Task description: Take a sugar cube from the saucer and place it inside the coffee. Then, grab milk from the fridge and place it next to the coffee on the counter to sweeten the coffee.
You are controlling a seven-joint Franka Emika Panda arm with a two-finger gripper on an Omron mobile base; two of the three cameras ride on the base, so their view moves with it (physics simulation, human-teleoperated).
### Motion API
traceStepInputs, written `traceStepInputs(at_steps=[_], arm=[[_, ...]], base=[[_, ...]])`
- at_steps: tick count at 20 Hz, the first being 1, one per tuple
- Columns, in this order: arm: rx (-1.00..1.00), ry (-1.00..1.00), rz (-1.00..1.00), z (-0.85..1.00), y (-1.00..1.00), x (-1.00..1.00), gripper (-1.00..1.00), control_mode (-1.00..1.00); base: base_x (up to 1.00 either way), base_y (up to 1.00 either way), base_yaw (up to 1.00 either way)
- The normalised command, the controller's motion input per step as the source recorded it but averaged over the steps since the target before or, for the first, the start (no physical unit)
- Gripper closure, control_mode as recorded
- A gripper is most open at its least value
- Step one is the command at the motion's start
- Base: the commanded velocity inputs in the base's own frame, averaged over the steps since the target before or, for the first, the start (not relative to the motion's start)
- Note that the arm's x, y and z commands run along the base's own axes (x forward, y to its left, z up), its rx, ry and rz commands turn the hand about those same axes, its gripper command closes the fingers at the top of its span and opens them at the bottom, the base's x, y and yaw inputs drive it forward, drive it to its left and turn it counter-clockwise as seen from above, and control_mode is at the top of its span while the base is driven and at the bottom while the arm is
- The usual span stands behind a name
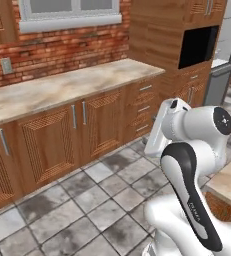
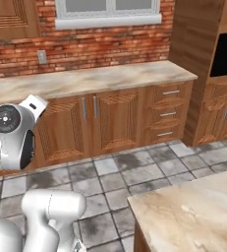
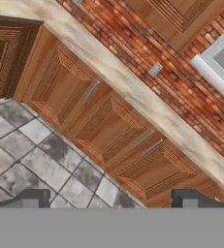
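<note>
Beige marble counter over wooden cabinets, brick wall behind, tool spread open, holding nothing

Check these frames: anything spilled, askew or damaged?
Nothing stands out. The counter looks intact with no spill on it, the cabinet doors are shut and square, and the floor tiles show no debris. The gripper is open with nothing between its fingertips.
</note>
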Motion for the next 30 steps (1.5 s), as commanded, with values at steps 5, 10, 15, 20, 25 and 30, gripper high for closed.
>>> traceStepInputs(at_steps=[5,10,15,20,25,30], arm=[[0.00,0.00,0.00,0.00,0.00,0.00,-1.00,1.00],[0.00,0.00,0.00,0.00,0.00,0.00,-1.00,1.00],[0.00,0.00,0.00,0.00,0.00,0.00,-1.00,1.00],[0.00,0.00,0.00,0.00,0.00,0.00,-1.00,1.00],[0.00,0.00,0.00,0.00,0.00,0.00,-1.00,1.00],[0.00,0.00,0.00,0.00,0.00,0.00,-1.00,1.00]], base=[[1.00,0.06,-0.08],[1.00,-0.13,-0.08],[1.00,-0.52,0.00],[1.00,-0.68,-0.10],[1.00,-0.90,-0.23],[1.00,-0.27,-0.17]])
